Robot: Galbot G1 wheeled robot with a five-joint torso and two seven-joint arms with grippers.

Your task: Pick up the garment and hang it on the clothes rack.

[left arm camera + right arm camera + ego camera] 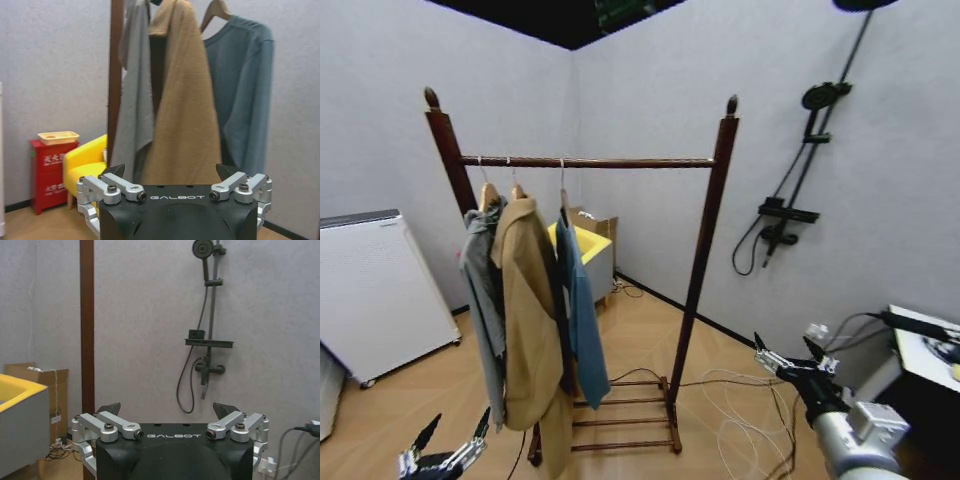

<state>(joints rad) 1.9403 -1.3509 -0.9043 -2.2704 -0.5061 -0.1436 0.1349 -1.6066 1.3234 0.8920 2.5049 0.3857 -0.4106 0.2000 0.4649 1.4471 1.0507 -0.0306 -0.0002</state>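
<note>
Your left gripper sits low at the left, fingers spread wide, holding nothing. The dark teal-blue long-sleeved garment hangs by its wooden hanger on the tall dark-brown wooden clothes rack, beside a tan coat. Your right gripper gapes empty, lower right.
</note>
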